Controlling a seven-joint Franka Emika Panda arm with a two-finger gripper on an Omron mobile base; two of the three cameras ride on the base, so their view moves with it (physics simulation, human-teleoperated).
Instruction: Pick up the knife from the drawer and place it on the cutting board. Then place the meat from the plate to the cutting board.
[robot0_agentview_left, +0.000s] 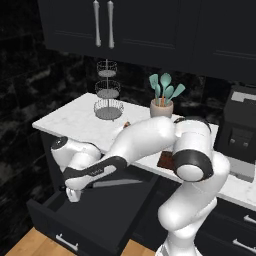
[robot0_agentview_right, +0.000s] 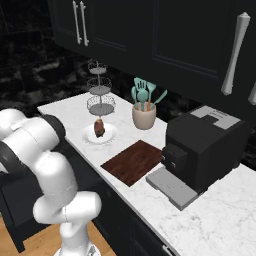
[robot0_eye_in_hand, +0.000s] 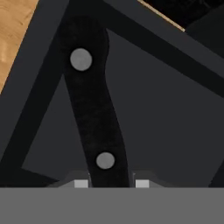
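Black-handled knife (robot0_eye_in_hand: 92, 113) pinched between jaws a handle's width apart, gripper (robot0_eye_in_hand: 111, 183) reaching down inside the open drawer (robot0_agentview_left: 95, 220); meat (robot0_agentview_right: 99, 127) on white plate (robot0_agentview_right: 111, 134) beside cutting board (robot0_agentview_right: 132, 162) on marble tabletop (robot0_agentview_right: 220, 220).

Glossy white rounded arm (robot0_agentview_left: 145, 137) segments joined by dark joint bands.

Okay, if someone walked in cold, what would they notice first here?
The white arm bent down into the open drawer, its gripper shut on the knife handle. Up on the counter, the meat sits on a plate beside the bare cutting board.
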